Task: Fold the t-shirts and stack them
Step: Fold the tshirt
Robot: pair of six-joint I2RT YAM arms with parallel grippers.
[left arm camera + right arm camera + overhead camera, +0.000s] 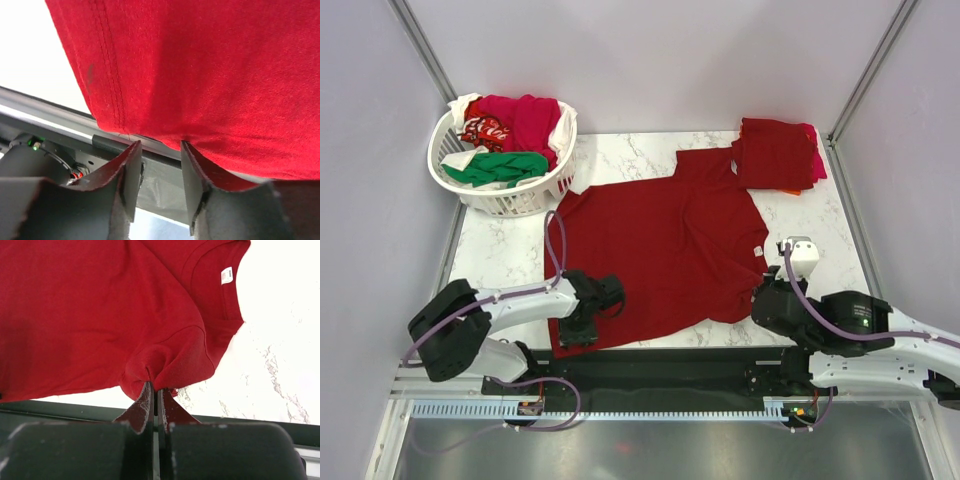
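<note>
The dark red shirt (pixel 660 255) lies spread on the counter (pixel 510 250), collar toward the right edge. The right tool (pixel 154 389) is clamped on its near sleeve. The left tool (pixel 160 145), jaws parted, sits at the near hem corner. The cloth looks limp and light, so corners are best to grip.

White marble-veined tabletop (pixel 510 255), faint grey streaks. Plain pale lilac-grey wall panels (pixel 660 60) enclose the back and both sides. Slim silver metal corner posts (pixel 422 45) rise where the panels meet. Black rail (pixel 670 362) along the table's near edge; ribbed silver strip (pixel 650 408) just below. Light even, shadows soft.
</note>
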